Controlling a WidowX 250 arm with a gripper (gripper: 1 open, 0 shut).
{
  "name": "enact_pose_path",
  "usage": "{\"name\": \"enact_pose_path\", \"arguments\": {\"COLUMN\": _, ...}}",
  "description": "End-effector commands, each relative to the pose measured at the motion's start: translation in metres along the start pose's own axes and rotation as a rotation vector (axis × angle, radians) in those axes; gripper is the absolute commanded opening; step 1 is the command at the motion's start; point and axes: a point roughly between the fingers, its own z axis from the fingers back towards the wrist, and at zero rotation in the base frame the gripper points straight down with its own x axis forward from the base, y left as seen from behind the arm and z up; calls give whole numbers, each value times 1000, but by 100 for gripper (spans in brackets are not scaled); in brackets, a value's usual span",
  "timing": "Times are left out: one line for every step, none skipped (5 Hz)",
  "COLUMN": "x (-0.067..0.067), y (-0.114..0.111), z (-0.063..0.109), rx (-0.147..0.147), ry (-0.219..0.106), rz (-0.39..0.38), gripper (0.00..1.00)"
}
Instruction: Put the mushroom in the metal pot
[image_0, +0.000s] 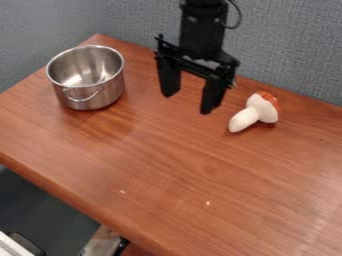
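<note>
Item one, the mushroom (253, 113): lying on its side on the right of the table (160, 170), reddish-brown cap toward the far right, cream stem pointing near-left. I judge it a light, rigid toy, smooth and liable to roll or skid if nudged on the polished wood. I would take it across the thick stem, close under the cap, where the sides look most parallel; the rounded cap would likely squirt out of a pinch.

Item two, the gripper (190, 95): black, pointing down, its two fingers spread wide with nothing between them. It hangs just left of the mushroom and a little farther back, not touching it. I read it as above the surface, though how high I cannot tell from this single view.

Item three, the metal pot (86, 78): shiny, upright, open mouth, nothing visible inside, at the far left of the table, well apart from the mushroom, with the gripper between the two.
</note>
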Motion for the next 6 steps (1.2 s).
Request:
{"name": "enact_pose_path", "arguments": {"x": 26, "y": -11, "z": 1, "rx": 51, "ry": -37, "rz": -33, "gripper": 100}}
{"name": "enact_pose_path", "arguments": {"x": 46, "y": -25, "z": -13, "rx": 96, "ry": -13, "rz": -52, "gripper": 100}}
{"name": "enact_pose_path", "arguments": {"x": 50, "y": -25, "z": -23, "rx": 138, "ry": -39, "rz": -76, "gripper": 100}}
{"name": "enact_pose_path", "arguments": {"x": 49, "y": -19, "z": -26, "rx": 161, "ry": -57, "rz": -83, "gripper": 100}}
{"name": "enact_pose_path", "arguments": {"x": 64, "y": -30, "z": -11, "rx": 137, "ry": -50, "rz": -43, "gripper": 100}}
{"name": "enact_pose_path", "arguments": {"x": 81, "y": -43, "z": 7, "rx": 132, "ry": -48, "rz": -22, "gripper": 100}}
